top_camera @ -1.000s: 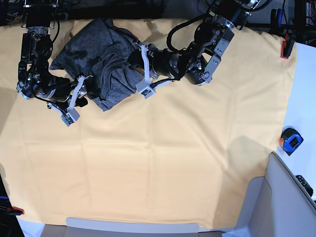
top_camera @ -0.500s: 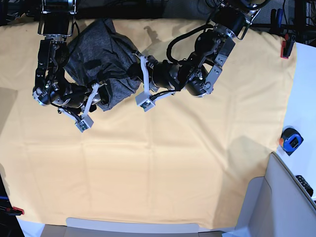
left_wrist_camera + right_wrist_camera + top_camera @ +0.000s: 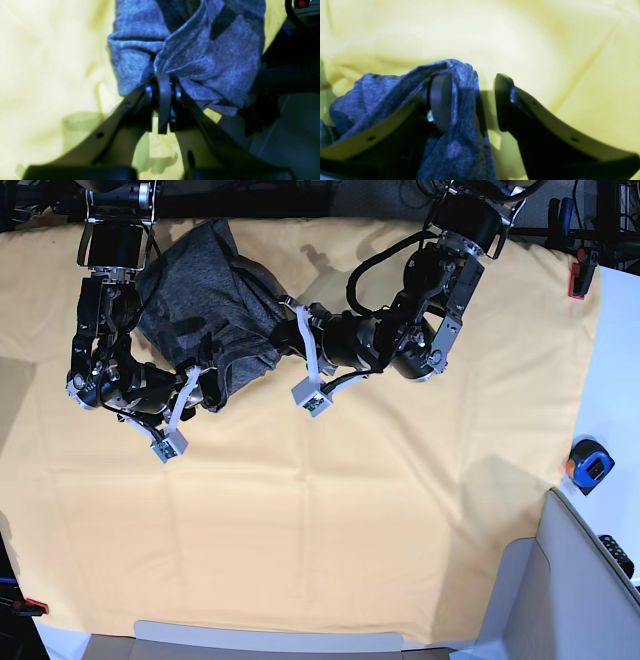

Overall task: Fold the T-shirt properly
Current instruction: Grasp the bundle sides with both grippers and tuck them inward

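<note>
Shirt (image 3: 205, 300) bunched at cloth's (image 3: 330, 520) far left corner; wide bare cloth nearer. Left fingers (image 3: 163, 82) pressed together, pinching shirt fold. Right fingers (image 3: 440, 100) spread, one pad against shirt. Both arms bent low.

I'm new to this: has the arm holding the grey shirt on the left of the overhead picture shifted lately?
Yes. The right gripper has moved rightward, away from the yellow cloth's left edge.
</note>
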Tool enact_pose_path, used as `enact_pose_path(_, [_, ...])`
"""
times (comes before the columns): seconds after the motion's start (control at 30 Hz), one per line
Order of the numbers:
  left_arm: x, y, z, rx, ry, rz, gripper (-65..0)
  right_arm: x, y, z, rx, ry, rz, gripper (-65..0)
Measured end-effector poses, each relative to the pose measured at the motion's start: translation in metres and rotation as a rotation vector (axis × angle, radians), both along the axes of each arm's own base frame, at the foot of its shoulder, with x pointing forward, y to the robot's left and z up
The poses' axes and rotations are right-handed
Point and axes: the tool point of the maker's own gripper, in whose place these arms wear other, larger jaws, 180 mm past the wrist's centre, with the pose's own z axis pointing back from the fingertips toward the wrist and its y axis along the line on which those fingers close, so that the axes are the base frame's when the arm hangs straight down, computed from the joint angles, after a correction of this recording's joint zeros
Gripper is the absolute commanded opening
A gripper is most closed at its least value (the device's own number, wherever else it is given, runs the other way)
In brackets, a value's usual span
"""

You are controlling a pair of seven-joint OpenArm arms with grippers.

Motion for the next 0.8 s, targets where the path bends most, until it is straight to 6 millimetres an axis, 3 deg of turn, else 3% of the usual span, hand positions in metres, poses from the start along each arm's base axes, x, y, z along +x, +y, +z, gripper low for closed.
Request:
enact_pose_path(0.13, [0.0, 0.0, 0.0, 0.0, 0.0, 0.0, -65.0, 0.006, 0.008, 0.0, 0.058, -0.028, -0.014, -39.0])
enact_pose_path(0.3, [-0.001, 0.0, -0.001, 0.0, 0.005, 0.0, -64.5, 0.006, 0.005, -0.012, 0.08, 0.003, -0.067, -38.6])
enact_pose_path(0.5, [0.006, 0.014, -0.018, 0.029, 0.05, 0.052, -55.8, 0.007, 0.003, -0.012, 0.086, 0.005, -0.091, -38.5])
enact_pose_path(0.8, [0.006, 0.011, -0.017, 0.016, 0.051, 0.055, -46.9, 0.007, 0.002, -0.012, 0.086, 0.003, -0.091, -38.4])
